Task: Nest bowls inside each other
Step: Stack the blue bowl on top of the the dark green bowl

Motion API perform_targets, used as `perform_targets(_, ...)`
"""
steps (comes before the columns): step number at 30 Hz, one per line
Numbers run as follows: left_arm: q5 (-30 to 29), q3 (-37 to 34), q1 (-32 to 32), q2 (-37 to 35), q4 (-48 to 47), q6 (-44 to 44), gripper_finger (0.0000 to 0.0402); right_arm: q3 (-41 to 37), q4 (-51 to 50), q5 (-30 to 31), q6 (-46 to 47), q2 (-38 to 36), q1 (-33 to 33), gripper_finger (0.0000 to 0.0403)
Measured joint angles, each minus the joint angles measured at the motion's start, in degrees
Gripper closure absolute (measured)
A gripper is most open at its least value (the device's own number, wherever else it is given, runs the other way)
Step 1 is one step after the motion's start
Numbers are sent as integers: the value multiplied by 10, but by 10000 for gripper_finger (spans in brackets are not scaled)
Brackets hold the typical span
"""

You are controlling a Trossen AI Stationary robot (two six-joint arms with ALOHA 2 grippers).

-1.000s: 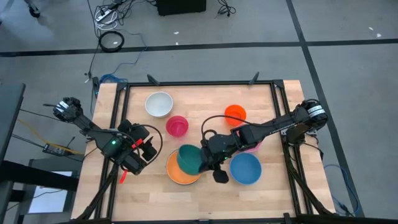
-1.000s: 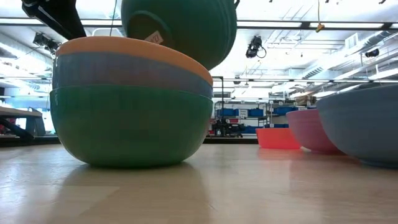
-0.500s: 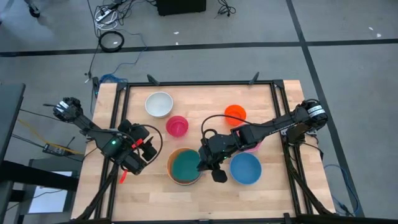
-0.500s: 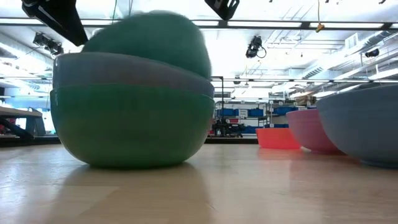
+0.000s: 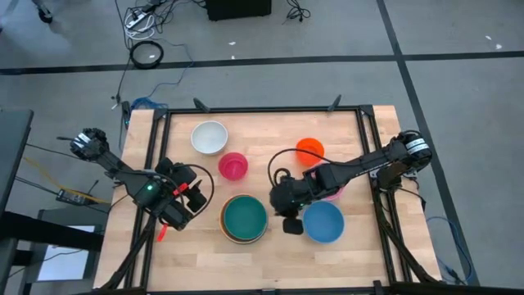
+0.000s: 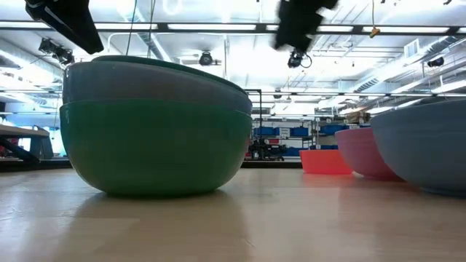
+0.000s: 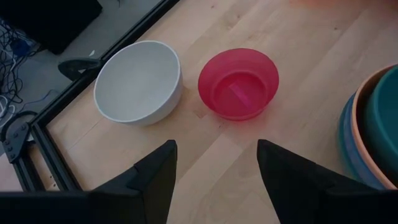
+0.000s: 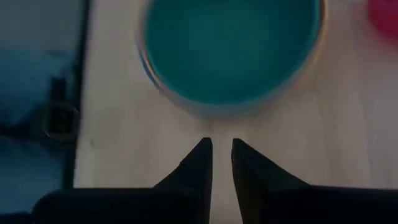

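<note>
A stack of nested bowls (image 5: 244, 218) stands near the table's front middle. Its teal bowl (image 8: 230, 50) sits inside an orange-yellow one, with a blue and a green bowl (image 6: 153, 149) below. My right gripper (image 8: 221, 142) hovers just right of the stack (image 5: 277, 206), fingers slightly apart with nothing between them. A blue bowl (image 5: 323, 222), a pink bowl (image 5: 332, 193), a small orange-red bowl (image 5: 309, 149), a small red bowl (image 7: 239, 83) and a white bowl (image 7: 139, 81) stand singly on the table. My left gripper (image 7: 217, 146) waits open at the left (image 5: 190, 198).
A black frame (image 5: 262, 109) edges the wooden table. The right arm reaches over the pink bowl. In the low view the blue bowl (image 6: 429, 145) stands close at the right. Bare wood lies between the white bowl and the small orange-red bowl.
The teal bowl, held tilted above the stack by my right gripper a second ago, has dropped into the orange-yellow bowl and now sits level. My right gripper has let go of it, tipped farther downward and drawn a little toward the table's right.
</note>
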Motion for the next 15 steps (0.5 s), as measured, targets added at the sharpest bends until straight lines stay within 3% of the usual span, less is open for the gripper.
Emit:
perform_targets(7,0,0,0,0,0,0,172,0,-143,20,111,-2,47,330)
perform_targets(15,0,0,0,0,-1,1,172,0,-166,-15,243,-7,95,250)
